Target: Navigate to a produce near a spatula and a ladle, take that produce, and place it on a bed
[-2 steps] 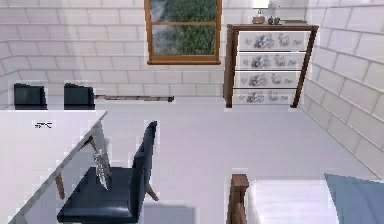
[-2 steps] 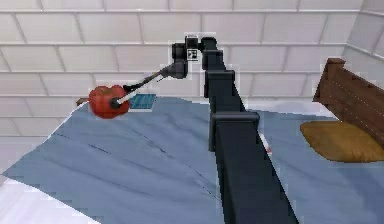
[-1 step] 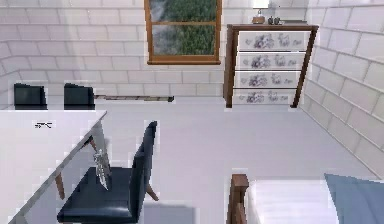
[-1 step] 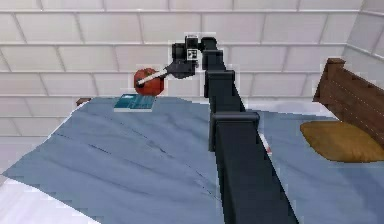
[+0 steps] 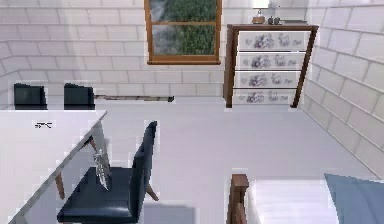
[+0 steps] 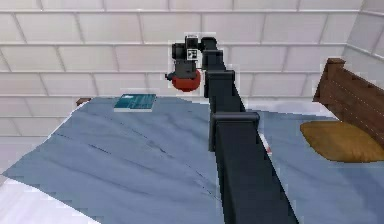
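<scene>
In the arm side view my arm [image 6: 235,130] reaches out over a bed with a blue cover [image 6: 130,150]. At its far end the gripper [image 6: 179,73] holds a round red produce item [image 6: 186,84], which hangs clear above the bed's far edge, in front of the white brick wall. In the forward view the bed [image 5: 295,200] appears at the bottom right, with a white sheet, a blue blanket [image 5: 358,195] and a wooden post [image 5: 238,196].
A teal book [image 6: 134,101] lies on the bed's far side. A wooden headboard [image 6: 350,95] and an orange-brown pillow [image 6: 345,140] are at the right. Ahead stand a white table [image 5: 40,140], dark chairs [image 5: 115,185], a window [image 5: 184,30] and a dresser [image 5: 267,65].
</scene>
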